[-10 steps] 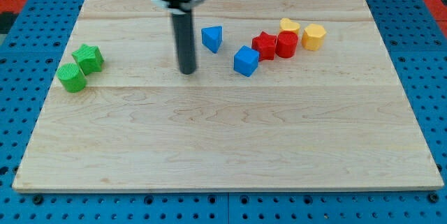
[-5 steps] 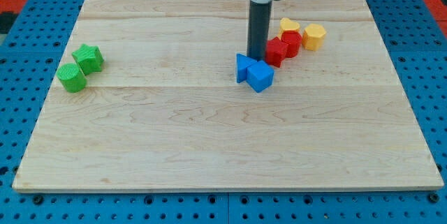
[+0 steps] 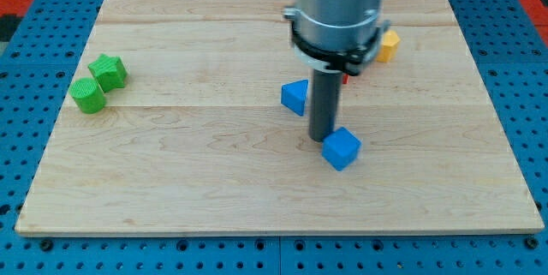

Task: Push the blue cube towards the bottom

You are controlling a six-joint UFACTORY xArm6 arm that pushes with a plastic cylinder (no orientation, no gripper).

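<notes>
The blue cube [image 3: 342,148] lies on the wooden board [image 3: 171,181], a little right of the middle. My tip [image 3: 321,137] stands at the cube's upper left edge, touching it or nearly so. The rod rises from there to the arm's grey body at the view's top. A blue triangular block [image 3: 294,97] lies just up and left of the rod.
A green star block [image 3: 109,70] and a green cylinder [image 3: 88,95] sit near the board's left edge. A yellow block [image 3: 388,45] shows at the arm's right; a sliver of a red block [image 3: 345,76] peeks out beneath the arm, which hides the rest there.
My tip has moved down and right, first past the blue triangular block, then pushing the blue cube towards the view's bottom. The triangular block shifted right and towards the view's bottom. The arm now covers the red blocks.
</notes>
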